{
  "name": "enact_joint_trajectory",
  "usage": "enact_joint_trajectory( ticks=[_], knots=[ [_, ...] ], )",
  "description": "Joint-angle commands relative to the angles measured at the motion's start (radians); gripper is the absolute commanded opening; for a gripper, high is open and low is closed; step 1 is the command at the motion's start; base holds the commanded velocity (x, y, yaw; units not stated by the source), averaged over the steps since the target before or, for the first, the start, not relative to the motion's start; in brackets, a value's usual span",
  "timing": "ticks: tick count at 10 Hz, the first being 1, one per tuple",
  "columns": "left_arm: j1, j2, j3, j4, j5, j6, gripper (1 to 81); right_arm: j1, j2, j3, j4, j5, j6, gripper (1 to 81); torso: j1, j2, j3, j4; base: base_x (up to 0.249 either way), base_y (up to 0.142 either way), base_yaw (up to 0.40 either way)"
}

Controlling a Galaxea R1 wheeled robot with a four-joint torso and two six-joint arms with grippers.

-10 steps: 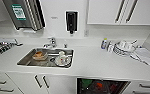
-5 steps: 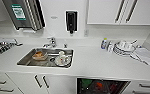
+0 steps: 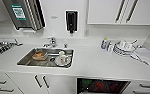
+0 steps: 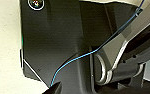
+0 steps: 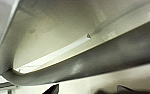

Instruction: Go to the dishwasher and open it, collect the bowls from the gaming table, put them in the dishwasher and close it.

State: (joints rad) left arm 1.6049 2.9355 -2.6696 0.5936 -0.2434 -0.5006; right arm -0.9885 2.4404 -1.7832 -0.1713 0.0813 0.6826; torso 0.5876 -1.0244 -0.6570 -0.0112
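Observation:
The dishwasher stands open below the white counter at the lower right of the head view, showing its dark interior. Inside it lie a green rounded shape and an orange one, blurred, which look like the bowls. In the right wrist view a grey curved metal bar runs very close across the picture, over a pale hollow surface. My right gripper stands open just beside that bar, its two dark fingertips apart with nothing between them. The gaming table is out of view.
A steel sink with a tap holds dishes and an orange thing. Stacked plates and a bottle stand at the counter's right. White drawers and cupboard doors flank the dishwasher.

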Motion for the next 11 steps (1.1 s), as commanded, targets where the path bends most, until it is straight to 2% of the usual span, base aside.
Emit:
enact_joint_trajectory(
  ticks=[1,2,3,4,6,7,9,11],
  knots=[
    [-0.001,-0.005,-0.009,0.002,0.047,0.004,81.1,0.086,-0.168,0.203,0.001,0.170,0.061,81.1,0.000,0.000,0.000,0.000,0.000,0.000,0.000],
    [-0.001,-0.004,-0.009,0.000,0.047,0.004,81.1,0.055,-0.171,0.225,-0.011,0.227,0.054,81.1,0.000,0.000,0.000,0.000,0.000,0.000,0.000],
    [-0.004,-0.004,-0.010,-0.002,0.047,0.004,81.1,0.015,-0.159,0.210,-0.028,0.229,0.048,81.1,0.001,0.000,0.000,0.000,0.000,0.000,0.000],
    [-0.007,-0.001,-0.010,-0.002,0.047,0.004,81.1,-0.046,-0.130,0.149,-0.077,0.223,0.045,81.1,0.001,0.000,0.000,0.000,0.000,0.000,0.000],
    [-0.010,0.004,-0.012,-0.003,0.036,0.005,81.1,-0.176,-0.062,-0.027,-0.280,0.222,0.046,81.1,0.001,0.000,0.000,0.000,0.000,0.000,0.000],
    [-0.013,0.004,-0.013,-0.006,0.033,0.005,81.1,-0.241,-0.024,-0.118,-0.357,0.224,0.046,81.1,0.001,0.000,0.000,0.000,0.000,0.000,0.000],
    [-0.018,0.008,-0.024,-0.017,0.030,0.005,81.1,-0.348,0.061,-0.297,-0.485,0.226,0.046,81.1,0.001,0.000,0.000,0.000,0.000,0.000,0.000],
    [-0.024,0.021,-0.053,-0.015,0.032,0.005,81.1,-0.422,0.139,-0.455,-0.579,0.226,0.048,81.1,0.001,0.000,0.000,0.000,0.000,0.000,0.000]
  ],
)
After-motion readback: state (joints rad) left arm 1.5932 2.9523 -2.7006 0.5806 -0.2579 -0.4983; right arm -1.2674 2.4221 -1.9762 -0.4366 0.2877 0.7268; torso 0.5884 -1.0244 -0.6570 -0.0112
